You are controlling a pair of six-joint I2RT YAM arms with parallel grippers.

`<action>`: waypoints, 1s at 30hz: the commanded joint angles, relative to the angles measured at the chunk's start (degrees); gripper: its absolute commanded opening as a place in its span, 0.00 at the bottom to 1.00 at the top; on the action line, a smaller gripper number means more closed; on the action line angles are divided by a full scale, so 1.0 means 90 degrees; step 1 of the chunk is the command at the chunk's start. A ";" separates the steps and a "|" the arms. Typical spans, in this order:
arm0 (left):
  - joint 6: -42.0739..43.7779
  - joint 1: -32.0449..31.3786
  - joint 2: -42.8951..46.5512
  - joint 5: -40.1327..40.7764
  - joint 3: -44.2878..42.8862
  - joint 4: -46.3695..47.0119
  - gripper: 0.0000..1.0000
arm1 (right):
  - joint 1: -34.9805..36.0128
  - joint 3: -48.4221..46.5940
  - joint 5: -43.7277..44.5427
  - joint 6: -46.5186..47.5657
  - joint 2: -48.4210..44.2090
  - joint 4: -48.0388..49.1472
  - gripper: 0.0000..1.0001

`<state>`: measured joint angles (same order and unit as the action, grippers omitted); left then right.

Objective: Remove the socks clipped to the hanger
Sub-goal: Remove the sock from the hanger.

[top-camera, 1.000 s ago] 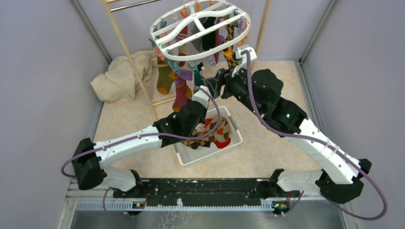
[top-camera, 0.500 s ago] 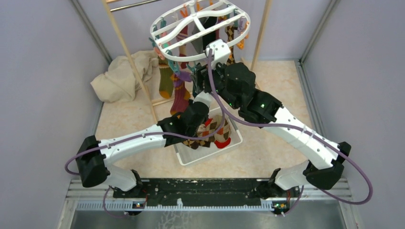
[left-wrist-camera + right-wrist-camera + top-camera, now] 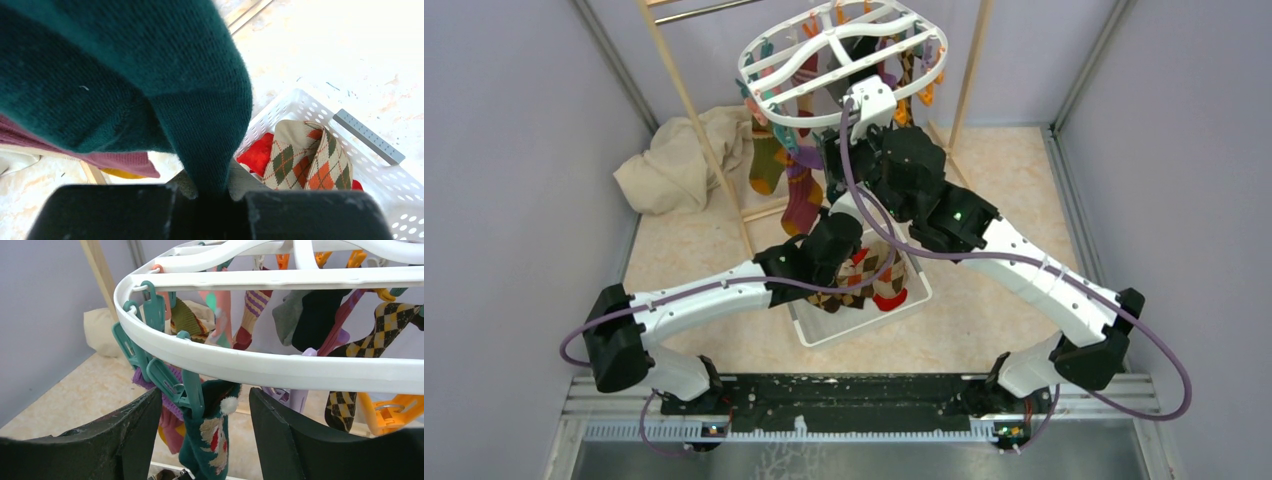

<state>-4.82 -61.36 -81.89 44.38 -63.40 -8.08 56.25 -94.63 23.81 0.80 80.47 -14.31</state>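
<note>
Under the near rim of the hanger (image 3: 280,367), a white plastic oval frame with curved crossbars, the right gripper (image 3: 205,405) stands spread, its two black fingers (image 3: 125,435) on either side of a teal peg (image 3: 192,390) and the green motif sock (image 3: 212,440) that the peg clips; neither finger is seen touching them. Below the hanger, the left gripper (image 3: 207,192) is pressed together, pinching the lower end of one dark green sock (image 3: 125,75) of fine knit; whether that is the same sock as the motif one cannot be told. Hanging from the hanger's far side: one brown-yellow argyle sock (image 3: 385,325), one black sock (image 3: 315,315), one grey sock (image 3: 287,315), one pink sock with teal spots (image 3: 222,310), one striped maroon sock (image 3: 252,315). Along the rim dangle teal, orange and purple plastic pegs, at least four teal at its left end. Beneath the hanger sits one white mesh basket (image 3: 300,102), rectangular and perforated, holding an orange-green argyle sock (image 3: 305,160) and a red sock (image 3: 257,152). Left of the hanger lies one crumpled beige cloth (image 3: 674,165) beside a wooden pole rack (image 3: 694,120).
</note>
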 commanded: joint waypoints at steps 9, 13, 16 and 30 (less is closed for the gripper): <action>0.0037 -0.0066 -0.0127 0.0012 -0.0211 -0.0040 0.10 | 0.0093 -0.0372 0.0081 0.0256 0.0210 0.0821 0.66; 0.0073 -0.0067 -0.0138 0.0010 -0.0239 -0.0025 0.11 | 0.0088 -0.0517 0.0050 0.0325 0.0344 0.0868 0.69; 0.0097 -0.0067 -0.0141 0.0011 -0.0259 -0.0032 0.11 | 0.0099 -0.0559 0.0076 0.0350 0.0398 0.0943 0.69; 0.0116 -0.0074 -0.0165 -0.0063 -0.0277 -0.0050 0.11 | 0.0198 -0.0669 0.0333 0.0663 0.0600 0.1331 0.68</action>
<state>-4.23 -61.43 -82.63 44.34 -64.07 -8.16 57.12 -97.65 25.67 4.78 85.34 -7.79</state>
